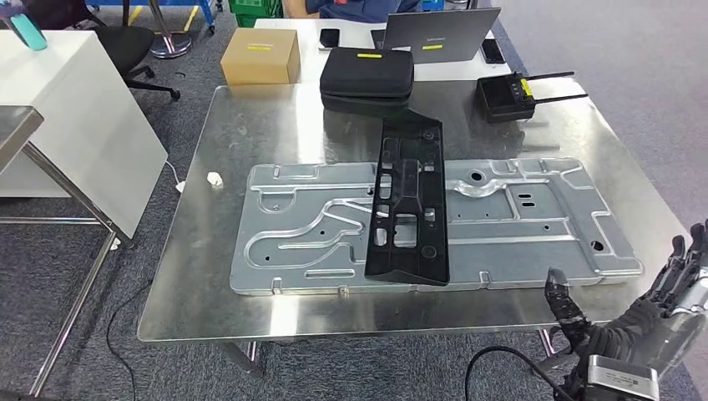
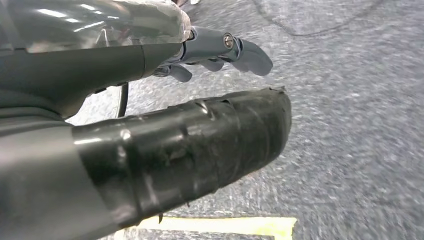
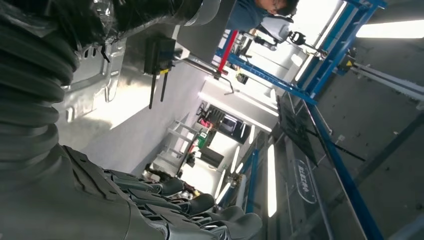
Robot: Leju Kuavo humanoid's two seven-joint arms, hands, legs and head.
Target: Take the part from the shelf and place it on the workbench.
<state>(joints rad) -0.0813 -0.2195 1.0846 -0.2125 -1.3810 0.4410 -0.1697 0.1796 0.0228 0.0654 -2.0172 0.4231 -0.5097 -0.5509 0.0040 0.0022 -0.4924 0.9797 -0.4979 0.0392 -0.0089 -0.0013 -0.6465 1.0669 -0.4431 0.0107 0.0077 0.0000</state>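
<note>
Long black perforated part (image 1: 408,200)

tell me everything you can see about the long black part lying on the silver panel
The black part is a long, narrow moulded piece, plastic by its matt look, with raised ribs, rectangular cut-outs and small round holes. It lies flat, lengthwise away from the robot, across the middle of the stamped metal panel. Its far end, with an angled edge, overhangs the panel onto the workbench. No hand touches it; the right hand is off to the side at the near table edge.
</note>
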